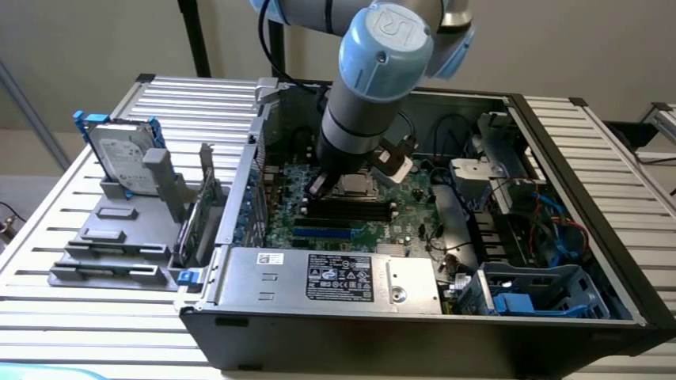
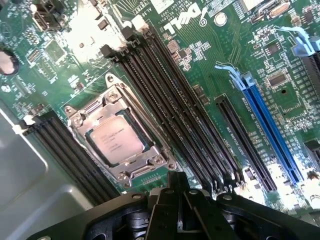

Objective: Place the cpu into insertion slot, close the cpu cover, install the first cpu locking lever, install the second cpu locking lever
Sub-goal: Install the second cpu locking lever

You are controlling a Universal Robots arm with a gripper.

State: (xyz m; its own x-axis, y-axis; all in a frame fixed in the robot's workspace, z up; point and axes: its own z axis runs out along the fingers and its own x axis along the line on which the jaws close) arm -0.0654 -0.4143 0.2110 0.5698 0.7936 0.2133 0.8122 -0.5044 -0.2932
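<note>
The cpu (image 2: 114, 141) lies flat in the insertion slot (image 2: 131, 176), its pale face showing through the window of the cpu cover (image 2: 80, 119). The silvery cover frame is down over the chip. I cannot make out how the locking levers along the socket's edges stand. My gripper (image 2: 176, 179) hovers just beside the socket, its black fingers pressed together with nothing between them. In the exterior view the arm reaches down into the open computer case, with the gripper (image 1: 340, 187) low over the green motherboard (image 1: 407, 198).
Long black memory slots (image 2: 170, 115) flank the socket, and a blue expansion slot (image 2: 270, 130) lies further off. The power supply box (image 1: 328, 277) fills the case's near side, with a blue drive cage (image 1: 539, 293) on the exterior view's right. A hard drive (image 1: 119, 158) stands outside the case.
</note>
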